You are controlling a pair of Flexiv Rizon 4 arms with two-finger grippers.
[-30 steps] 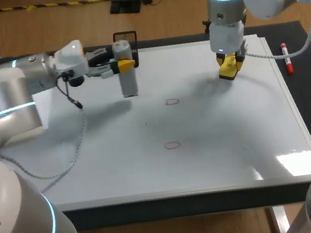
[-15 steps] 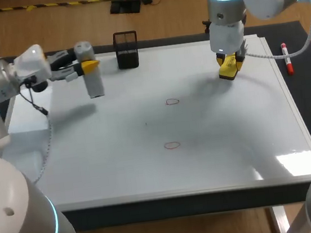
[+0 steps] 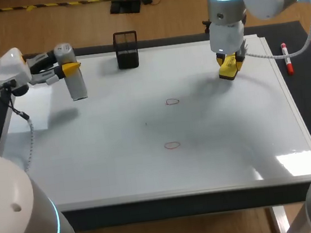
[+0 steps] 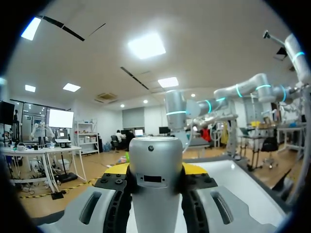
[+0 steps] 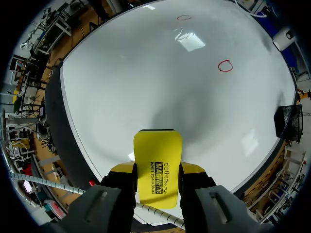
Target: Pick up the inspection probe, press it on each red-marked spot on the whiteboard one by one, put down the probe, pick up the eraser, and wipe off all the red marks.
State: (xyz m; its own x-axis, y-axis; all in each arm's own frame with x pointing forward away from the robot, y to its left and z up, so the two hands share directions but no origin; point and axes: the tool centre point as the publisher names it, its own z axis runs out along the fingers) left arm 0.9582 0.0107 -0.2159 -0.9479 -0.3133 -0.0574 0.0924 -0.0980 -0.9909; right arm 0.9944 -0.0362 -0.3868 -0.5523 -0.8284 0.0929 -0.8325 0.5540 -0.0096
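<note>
My left gripper (image 3: 69, 69) is shut on the grey cylindrical inspection probe (image 3: 74, 80), held upright above the whiteboard's (image 3: 120, 155) far left corner. In the left wrist view the probe (image 4: 155, 179) stands between the fingers of the left gripper (image 4: 155, 171). My right gripper (image 3: 229, 63) is shut on the yellow eraser (image 3: 228, 69) over the board's far right part; the right wrist view shows the eraser (image 5: 157, 167) clamped in the right gripper (image 5: 157, 170). Two red circle marks lie mid-board: one farther (image 3: 172, 101), one nearer (image 3: 172, 145). The right wrist view shows both marks, one (image 5: 225, 65) and the other (image 5: 183, 17).
A black mesh cup (image 3: 126, 49) stands at the board's far edge, right of the probe, also seen as the cup (image 5: 285, 122). A red marker pen (image 3: 287, 58) lies on the dark mat right of the board. A white sheet (image 3: 33, 111) lies on the board's left side.
My left arm has carried the probe leftward, from beside the mesh cup to the board's far left corner. The right arm with the eraser has not moved.
</note>
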